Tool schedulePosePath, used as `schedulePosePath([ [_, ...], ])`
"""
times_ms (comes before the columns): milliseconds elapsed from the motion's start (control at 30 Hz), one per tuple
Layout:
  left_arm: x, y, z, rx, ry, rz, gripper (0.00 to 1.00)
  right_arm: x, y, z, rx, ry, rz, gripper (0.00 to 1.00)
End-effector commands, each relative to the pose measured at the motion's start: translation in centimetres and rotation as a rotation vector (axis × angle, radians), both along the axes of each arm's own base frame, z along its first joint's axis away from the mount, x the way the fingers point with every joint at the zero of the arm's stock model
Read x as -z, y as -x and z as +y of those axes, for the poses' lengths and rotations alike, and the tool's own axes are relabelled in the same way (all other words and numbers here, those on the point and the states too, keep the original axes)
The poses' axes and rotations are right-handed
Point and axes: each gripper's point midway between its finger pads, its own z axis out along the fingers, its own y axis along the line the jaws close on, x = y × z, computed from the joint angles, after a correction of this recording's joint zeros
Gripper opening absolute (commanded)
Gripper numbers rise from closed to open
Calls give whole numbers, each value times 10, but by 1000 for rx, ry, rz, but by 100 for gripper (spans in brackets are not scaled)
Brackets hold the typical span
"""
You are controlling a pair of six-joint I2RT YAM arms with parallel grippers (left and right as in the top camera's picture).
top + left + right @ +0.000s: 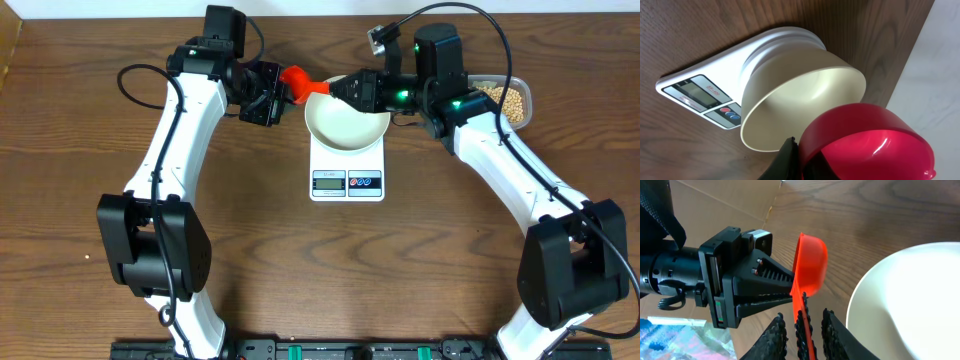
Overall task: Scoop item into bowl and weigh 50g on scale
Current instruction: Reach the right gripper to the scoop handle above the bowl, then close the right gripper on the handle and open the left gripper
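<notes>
Red scoop hangs just left of the white bowl, with the left gripper clamped at the cup's base. The right gripper straddles the scoop handle, fingers slightly apart. White bowl sits empty on the scale. Beans are in the clear tub by the right arm.

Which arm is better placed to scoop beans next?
Right. The tub of beans sits beside the right arm, and the red scoop has its handle between the right fingers. The left arm is across the scale from it.
</notes>
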Motion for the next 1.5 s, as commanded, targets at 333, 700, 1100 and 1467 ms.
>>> schedulePosePath([
  [333, -19, -1, -4, 18, 18, -45, 7, -9, 7, 12, -35, -7, -25, 19],
  [700, -19, -1, -4, 18, 18, -45, 7, -9, 7, 13, -37, -7, -25, 15],
  [1100, -17, 5, -3, 32, 10, -29, 7, -7, 2, 10, 1, 1, -15, 16],
  [1467, -16, 5, -3, 59, 0, -45, 7, -8, 2, 11, 1, -3, -15, 16],
])
